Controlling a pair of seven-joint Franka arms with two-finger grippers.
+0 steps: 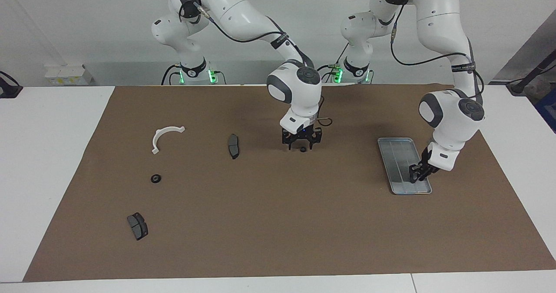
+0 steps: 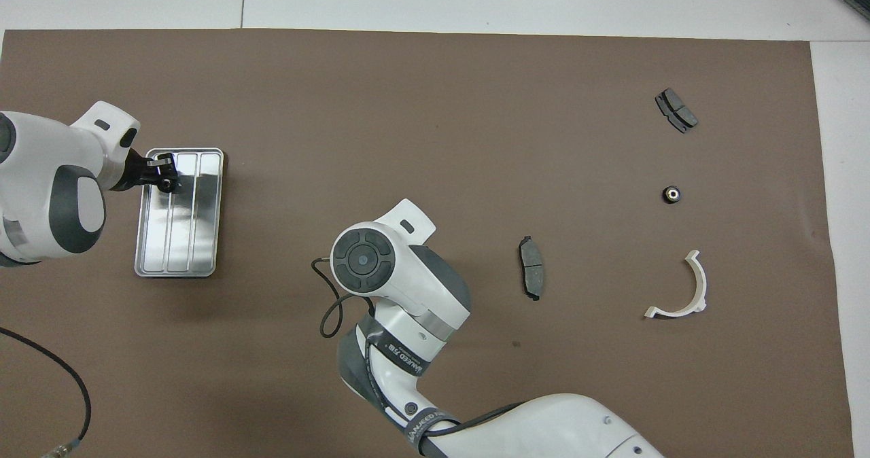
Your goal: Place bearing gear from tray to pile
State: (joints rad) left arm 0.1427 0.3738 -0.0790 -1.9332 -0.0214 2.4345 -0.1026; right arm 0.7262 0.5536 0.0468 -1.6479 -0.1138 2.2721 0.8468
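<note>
I see open brown mat (image 1: 278, 223) between the tray (image 1: 397, 151) and the pile; only the right arm (image 1: 295, 93), lowered at mid-table, and one brake pad (image 1: 233, 146) interrupt that path.

White table (image 1: 52, 154) covered mostly by a brown mat (image 1: 278, 223). On the mat, at the left arm's end: a metal tray (image 1: 397, 154), long side running away from the robots. Mid-mat: a small black gear (image 1: 302, 149). Toward the right arm's end: a dark pad (image 1: 233, 146) beside a white arc (image 1: 161, 137), well apart from each other; a second gear (image 1: 156, 178) just farther from the robots than the arc; a second dark pad (image 1: 137, 226) farther still, near the mat's corner. Overhead shows the same spread: tray (image 2: 197, 240), pad (image 2: 531, 276), arc (image 2: 686, 295), gear (image 2: 671, 194), pad (image 2: 676, 110).
</note>
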